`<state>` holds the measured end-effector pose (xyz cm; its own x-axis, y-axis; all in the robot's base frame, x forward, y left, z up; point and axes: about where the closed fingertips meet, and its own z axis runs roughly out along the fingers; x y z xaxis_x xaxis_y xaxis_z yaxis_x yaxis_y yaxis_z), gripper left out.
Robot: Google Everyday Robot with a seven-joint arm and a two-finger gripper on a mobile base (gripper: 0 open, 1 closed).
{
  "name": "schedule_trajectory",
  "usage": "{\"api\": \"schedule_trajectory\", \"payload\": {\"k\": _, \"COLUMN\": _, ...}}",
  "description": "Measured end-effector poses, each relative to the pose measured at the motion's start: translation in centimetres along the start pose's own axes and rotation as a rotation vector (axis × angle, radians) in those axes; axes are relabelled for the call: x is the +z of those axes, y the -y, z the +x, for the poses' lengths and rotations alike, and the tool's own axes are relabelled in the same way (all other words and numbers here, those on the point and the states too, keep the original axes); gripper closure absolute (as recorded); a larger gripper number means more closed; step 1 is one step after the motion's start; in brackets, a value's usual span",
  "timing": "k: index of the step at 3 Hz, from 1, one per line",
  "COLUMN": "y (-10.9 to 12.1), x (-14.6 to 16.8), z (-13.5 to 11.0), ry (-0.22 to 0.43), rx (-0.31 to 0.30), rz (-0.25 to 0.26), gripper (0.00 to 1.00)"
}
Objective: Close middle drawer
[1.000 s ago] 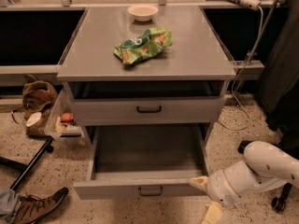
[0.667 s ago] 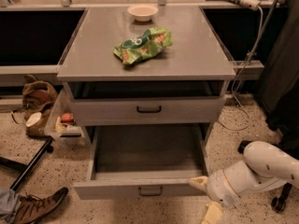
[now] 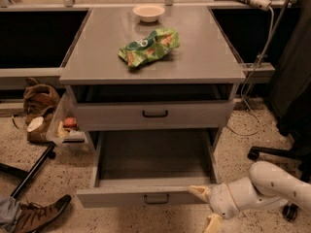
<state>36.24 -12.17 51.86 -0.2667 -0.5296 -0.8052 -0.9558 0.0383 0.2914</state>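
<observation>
middle drawer (image 3: 121,197): long deep grey box with a low flat grey front, pulled all the way out, looks empty inside. small dark loop handle (image 3: 156,198) at the centre of that front.

hand (image 3: 206,208): white two-finger hand on a fat white arm (image 3: 272,183), at the right end of the middle drawer's front. fingers spread, pinching nothing. upper finger (image 3: 198,192) sits at the front's right end, touching or just off, can't tell which. lower finger hangs below the front's bottom edge.

above the middle drawer: taller grey drawer front (image 3: 194,114), slightly out. above that the flat grey tabletop (image 3: 97,57), carrying a crumpled green snack bag (image 3: 148,46) and a small white bowl (image 3: 148,12). left of the middle drawer, on the floor: clear plastic bin (image 3: 68,130) and a brown leather shoe (image 3: 39,216).

handling, my judgement: rigid, on slides, light since empty, should roll in with a steady push. no grasp needed, so press flat on the front rather than take the loop. the best contact is near the handle at the centre. pushing from the right end where the hand is could skew the drawer and bind the slides. the front is smooth and low, so a finger may slip over or under the edge. keep the fingers clear of the gap under the upper front as the drawer goes in.
</observation>
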Motion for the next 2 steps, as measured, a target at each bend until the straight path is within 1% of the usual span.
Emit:
{"api": "schedule_trajectory", "payload": {"k": 1, "y": 1.1, "x": 1.6, "z": 0.9, "ry": 0.043, "rx": -0.048, "rz": 0.006, "gripper": 0.0}}
{"api": "schedule_trajectory", "payload": {"k": 2, "y": 1.5, "x": 2.3, "z": 2.0, "ry": 0.04, "rx": -0.065, "rz": 0.038, "gripper": 0.0}}
